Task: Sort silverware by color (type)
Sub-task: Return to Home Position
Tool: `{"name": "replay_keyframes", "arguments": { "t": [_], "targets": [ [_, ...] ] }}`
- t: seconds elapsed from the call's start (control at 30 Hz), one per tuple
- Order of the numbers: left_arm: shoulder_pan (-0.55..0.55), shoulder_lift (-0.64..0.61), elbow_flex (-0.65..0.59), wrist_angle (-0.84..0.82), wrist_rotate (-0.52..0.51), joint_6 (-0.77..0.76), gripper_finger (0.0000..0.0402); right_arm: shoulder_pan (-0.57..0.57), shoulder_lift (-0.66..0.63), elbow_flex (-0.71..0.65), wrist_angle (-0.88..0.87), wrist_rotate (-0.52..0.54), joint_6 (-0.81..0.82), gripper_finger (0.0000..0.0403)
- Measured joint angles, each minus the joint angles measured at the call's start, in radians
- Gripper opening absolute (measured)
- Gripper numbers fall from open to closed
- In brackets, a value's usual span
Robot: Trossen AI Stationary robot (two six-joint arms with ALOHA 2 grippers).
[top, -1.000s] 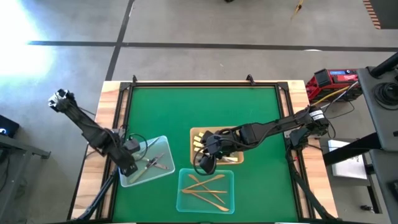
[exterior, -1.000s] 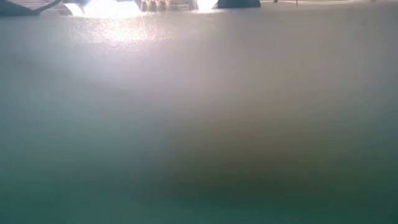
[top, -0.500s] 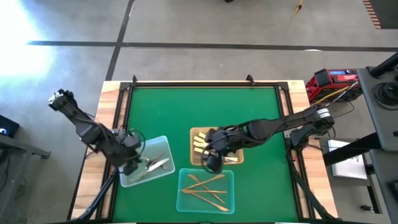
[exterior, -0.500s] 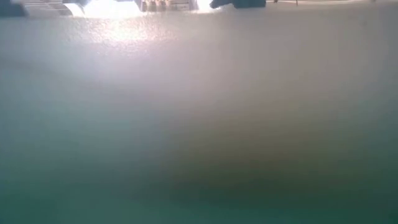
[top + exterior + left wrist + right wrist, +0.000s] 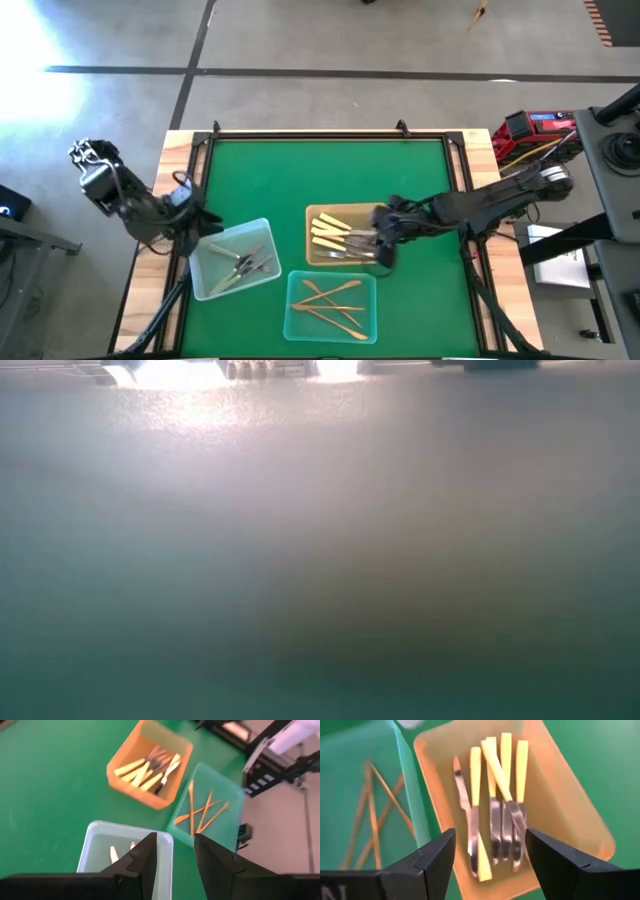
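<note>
Green tabletop [image 5: 330,170], high view: the left arm is folded over the tabletop's left edge. The left end effector [image 5: 193,220] sits at the far-left corner of the clear tray [image 5: 215,287]. The right arm reaches in low from the right edge, and the right end effector [image 5: 384,245] is over the right rim of the orange tray [image 5: 340,211]. The silver pieces [image 5: 245,265] lie in the clear tray. The cream-handled pieces [image 5: 333,233] lie in the orange tray. The gold pieces [image 5: 330,297] lie crossed in the teal tray [image 5: 300,325]. No cutlery shows on the bare tabletop.

Low view: washed out by haze and glare. No tray, cutlery or end effector can be made out.

Left wrist view: the 2 fingers [image 5: 144,865] stand apart with nothing between them, so the end effector is released. They cover most of the clear tray, and only the ends of 2 silver pieces show.

Right wrist view: the fingers [image 5: 434,860] are spread wide and empty above the orange tray. The cream-handled pieces lie roughly parallel, with 1 slanted across the others. The teal tray is cut off at the frame edge.
</note>
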Motion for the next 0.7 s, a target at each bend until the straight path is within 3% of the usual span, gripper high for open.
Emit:
{"name": "replay_keyframes", "arguments": {
  "t": [0.17, 0.37, 0.47, 0.7],
  "targets": [
    [0.0, 0.0, 0.079, 0.001, -0.085, 0.064, 0.0113, -0.001, -0.252, -0.333, 0.397, 0.003, 0.078, 0.0231],
    [0.0, 0.001, 0.161, 0.002, -0.208, 0.102, 0.0113, -0.013, -0.494, -0.665, 0.999, 0.013, -0.028, 0.0231],
    [0.0, 0.001, 0.191, 0.005, -0.249, 0.12, 0.0113, -0.03, -0.566, -0.768, 1.096, 0.025, -0.05, 0.0231],
    [0.0, -0.01, 0.207, 0.002, -0.345, 0.146, 0.0113, -0.108, -0.709, -0.941, 1.101, 0.049, -0.01, 0.0231]
  ]
}}
